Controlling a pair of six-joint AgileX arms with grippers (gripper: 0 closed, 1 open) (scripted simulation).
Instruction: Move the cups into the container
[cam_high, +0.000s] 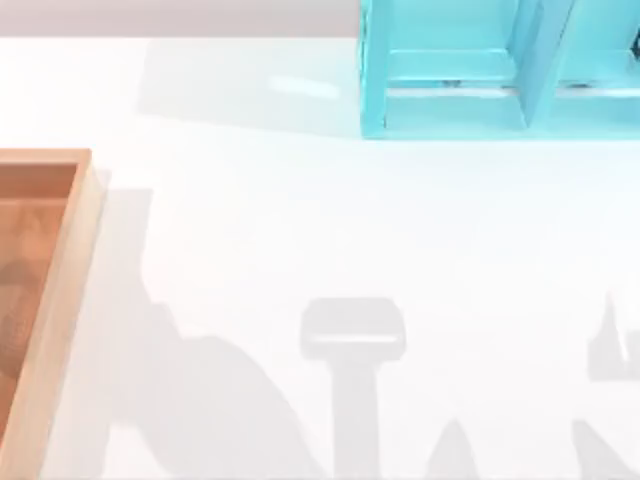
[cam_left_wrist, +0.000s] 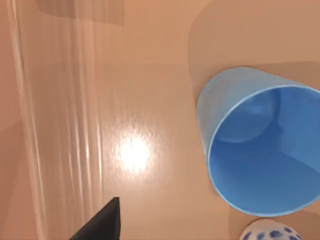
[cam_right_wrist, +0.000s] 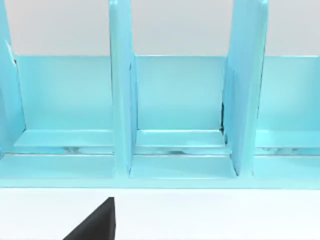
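Note:
In the left wrist view the plain blue cup (cam_left_wrist: 260, 165) stands upright on the orange-brown floor of the container (cam_left_wrist: 150, 90), its open mouth facing the camera. Right beside it, the rim of the white cup with the blue floral pattern (cam_left_wrist: 272, 233) peeks in at the picture's edge. A black piece of my left gripper (cam_left_wrist: 102, 225) hangs above the floor, apart from both cups, with nothing in it. In the top view the container's light wood wall (cam_high: 62, 290) runs along the table's left edge. A black piece of my right gripper (cam_right_wrist: 95, 225) hangs over the white table, facing the shelf.
A turquoise shelf unit (cam_high: 500, 70) with upright dividers stands at the back right of the table; the right wrist view looks into its compartments (cam_right_wrist: 180, 100). Shadows of both arms fall on the white tabletop (cam_high: 350, 340) near the front.

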